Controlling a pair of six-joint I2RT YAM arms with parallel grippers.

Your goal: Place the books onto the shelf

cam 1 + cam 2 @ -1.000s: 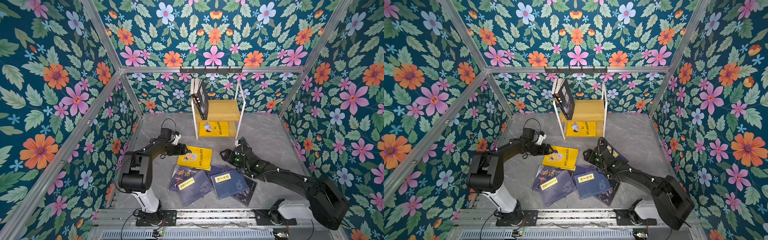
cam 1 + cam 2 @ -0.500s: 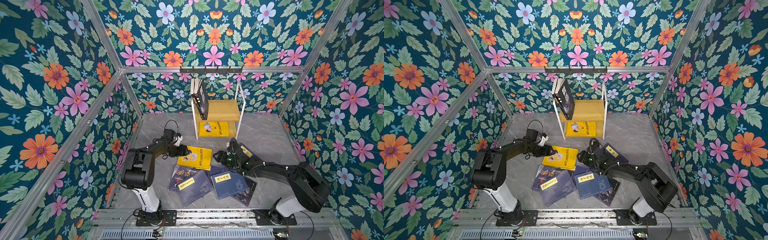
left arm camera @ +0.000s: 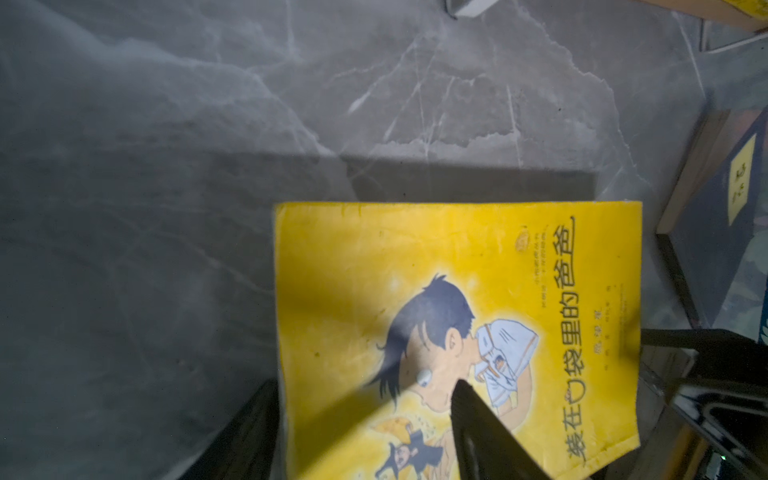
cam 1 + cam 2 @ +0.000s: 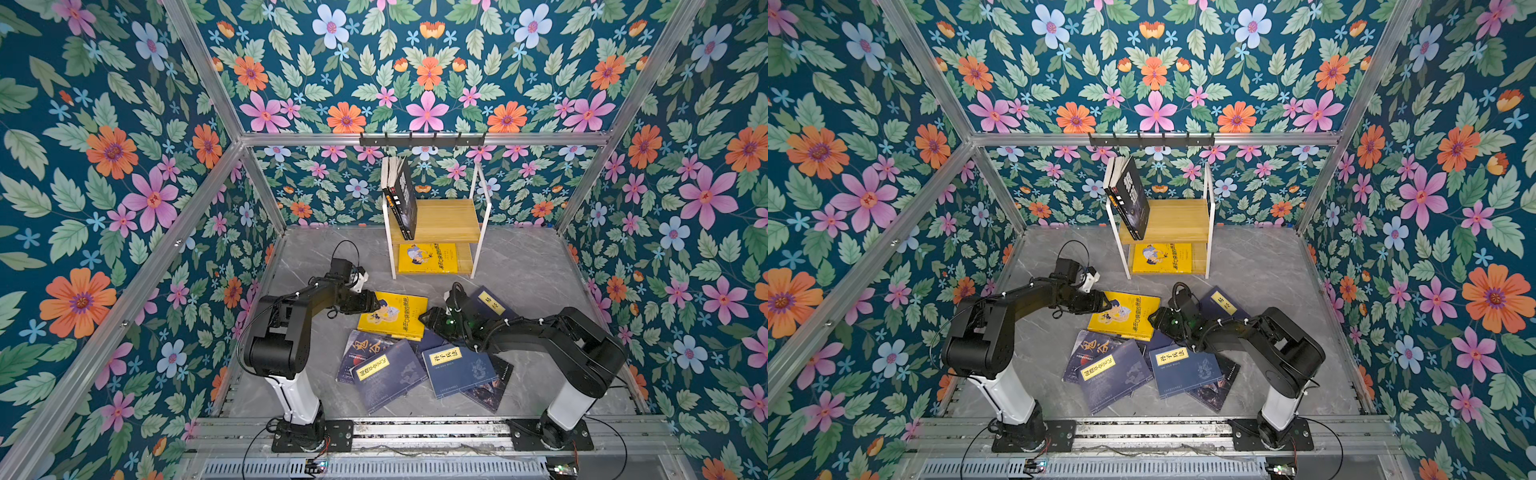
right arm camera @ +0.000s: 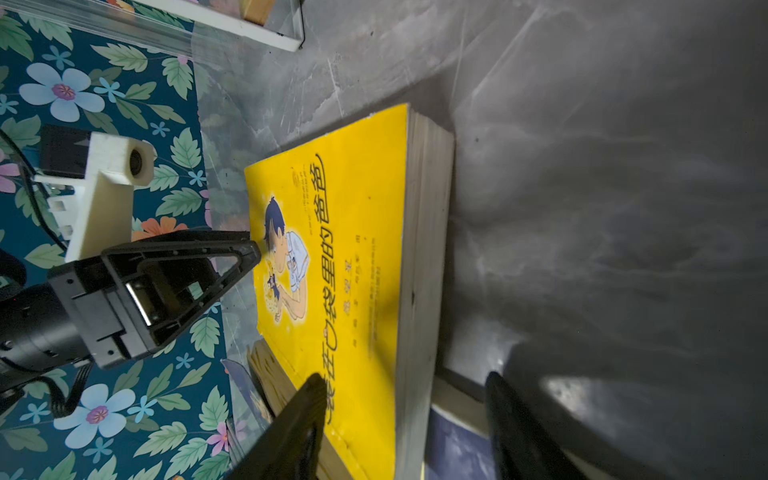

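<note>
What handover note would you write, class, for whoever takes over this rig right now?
Left gripper: open, fingers astride one edge of the yellow book on the floor.
Right gripper: open, fingers astride its opposite edge.
Done: dark books lean on the shelf's upper board; a second yellow book lies on the lower board.
Left: the yellow book and the navy books beside it.

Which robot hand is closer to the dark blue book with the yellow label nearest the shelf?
Right. The right hand sits just beside that dark blue paperback book; the left hand is farther, across the yellow cartoon-boy book lying between them.
</note>
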